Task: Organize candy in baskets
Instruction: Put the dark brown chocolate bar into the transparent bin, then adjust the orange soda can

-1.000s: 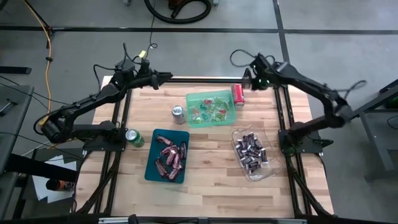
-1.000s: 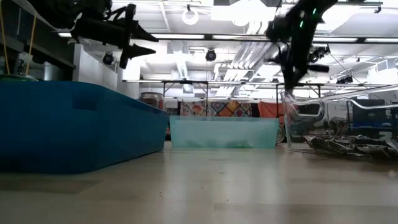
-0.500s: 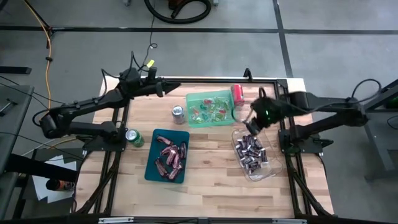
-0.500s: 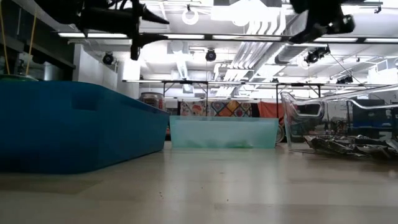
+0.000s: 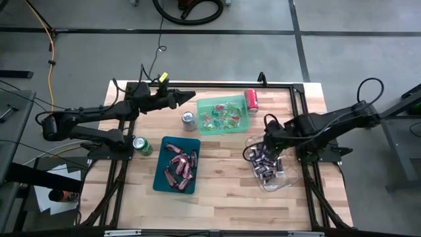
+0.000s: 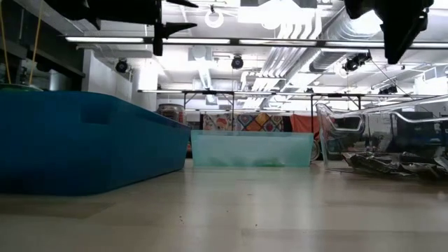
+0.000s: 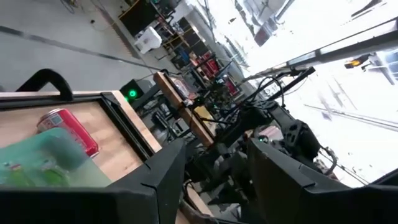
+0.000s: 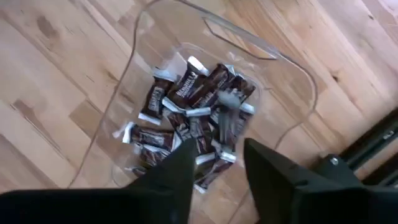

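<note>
Your right gripper [image 8: 214,171], fingers parted and empty, hangs straight above the dark brown wrapped mini bars [image 8: 193,115] heaped in the clear shallow plastic bin [image 8: 283,62]; the left arm waits far off.

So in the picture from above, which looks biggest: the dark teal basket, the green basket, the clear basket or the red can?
1. Dark teal basket and green basket: the teal one looks bigger.
2. Clear basket: slightly smaller, though its see-through edges are hard to trace.
3. Red soda can: smallest by far.
</note>
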Available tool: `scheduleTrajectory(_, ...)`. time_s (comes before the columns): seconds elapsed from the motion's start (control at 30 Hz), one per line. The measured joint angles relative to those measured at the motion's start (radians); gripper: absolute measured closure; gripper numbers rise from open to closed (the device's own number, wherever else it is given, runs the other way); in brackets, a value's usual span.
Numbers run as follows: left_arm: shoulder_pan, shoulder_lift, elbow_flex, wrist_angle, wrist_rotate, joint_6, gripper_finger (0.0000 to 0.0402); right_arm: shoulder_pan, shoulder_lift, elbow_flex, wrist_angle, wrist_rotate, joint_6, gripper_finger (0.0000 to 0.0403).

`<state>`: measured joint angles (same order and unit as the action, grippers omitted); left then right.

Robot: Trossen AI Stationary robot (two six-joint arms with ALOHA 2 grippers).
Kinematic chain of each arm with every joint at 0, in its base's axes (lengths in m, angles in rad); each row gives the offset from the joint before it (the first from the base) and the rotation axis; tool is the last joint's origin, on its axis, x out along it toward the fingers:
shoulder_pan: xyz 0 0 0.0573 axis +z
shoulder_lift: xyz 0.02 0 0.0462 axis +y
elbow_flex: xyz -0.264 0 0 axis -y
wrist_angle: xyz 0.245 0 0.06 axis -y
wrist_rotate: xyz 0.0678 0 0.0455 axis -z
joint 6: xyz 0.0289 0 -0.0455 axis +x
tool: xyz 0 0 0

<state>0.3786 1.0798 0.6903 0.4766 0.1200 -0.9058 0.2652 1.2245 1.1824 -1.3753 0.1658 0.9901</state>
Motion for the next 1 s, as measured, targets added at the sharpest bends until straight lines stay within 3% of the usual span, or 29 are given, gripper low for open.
scheduleTrajectory(0.1, 0.019, -0.002, 0.004, -0.004, 0.018, 0.000, 0.0238, -0.017, 0.009, 0.000, 0.044, -0.001, -0.003, 0.0229)
scheduleTrajectory(0.2, 0.081, -0.008, 0.045, -0.001, 0.107, 0.032, 0.0238, -0.099, 0.008, 0.008, 0.117, -0.001, 0.003, 0.0197)
scheduleTrajectory(0.5, 0.304, -0.010, 0.155, -0.122, 0.416, 0.184, 0.0238, -0.594, 0.041, 0.019, 0.390, 0.123, -0.111, 0.0156)
scheduleTrajectory(0.7, 0.433, -0.009, 0.157, -0.161, 0.623, 0.181, 0.0238, -0.836, 0.170, 0.019, 0.558, -0.019, -0.152, 0.0151)
scheduleTrajectory(0.83, 0.478, -0.009, 0.157, -0.169, 0.665, 0.167, 0.0238, -0.910, 0.229, 0.019, 0.641, -0.110, -0.160, 0.0151)
scheduleTrajectory(1.0, 0.493, -0.009, 0.157, -0.170, 0.652, 0.140, 0.0238, -0.959, 0.271, 0.019, 0.657, -0.087, -0.213, 0.0151)
